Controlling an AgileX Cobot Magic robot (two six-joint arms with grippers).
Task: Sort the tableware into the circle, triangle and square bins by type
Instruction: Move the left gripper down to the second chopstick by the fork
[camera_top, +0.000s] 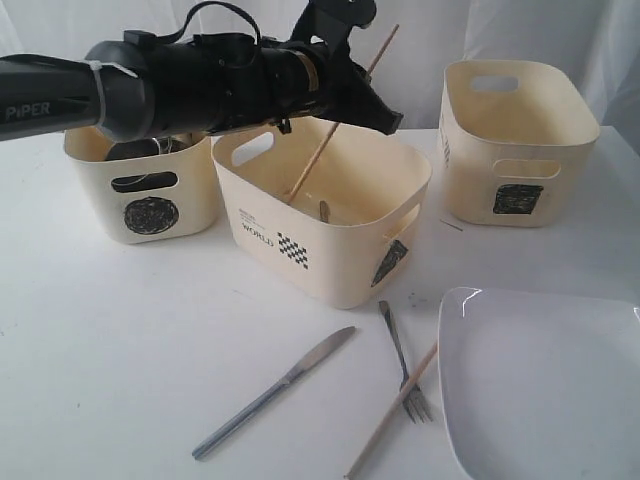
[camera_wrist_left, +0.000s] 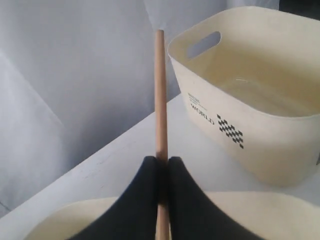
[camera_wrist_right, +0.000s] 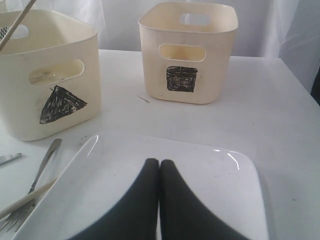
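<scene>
Cream tubs in a row, one chopstick (camera_wrist_left: 160, 90) held over the triangle tub (camera_top: 340, 265).
I count three tubs, with the circle tub (camera_top: 110, 205) and square tub (camera_top: 470, 180) either side; one white plate (camera_top: 540, 380) below my right gripper (camera_wrist_right: 159, 167), its pads together on nothing; one knife (camera_top: 270, 392); one fork (camera_top: 403, 365); two chopsticks. The spare chopstick (camera_top: 390, 415) lies touching the fork; the other is clamped, tilted, in my left gripper (camera_wrist_left: 162, 167), ready, I judge, to drop among the cutlery.
</scene>
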